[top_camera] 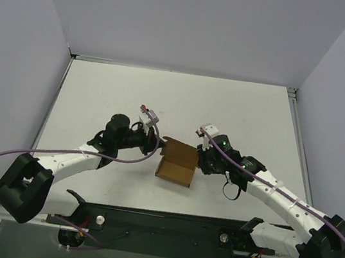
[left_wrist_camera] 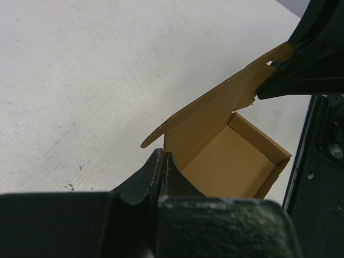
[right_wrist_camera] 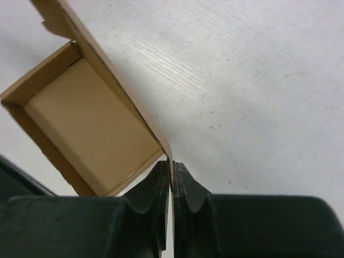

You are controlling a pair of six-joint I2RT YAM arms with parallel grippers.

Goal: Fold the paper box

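Item: paper box [top_camera: 177, 163], brown cardboard; sits mid-desk [top_camera: 133, 90] between the two arms; tray walls already raised, lid [left_wrist_camera: 215, 113] standing open and tilted back over the far side.
Contents: none visible; bare cardboard floor inside.
Left tool [top_camera: 156, 141]: fingers pressed together at the lid's left end, apparently pinching the cardboard there.
Right tool [top_camera: 200, 154]: fingers clamped on the lid's edge at the right end; a thin line of card shows between them.
Step in hand, as judged: closing the lid.
Next move calls for: both tools swinging the lid down together, evenly; tabs guided inside the front wall; tray kept from sliding.
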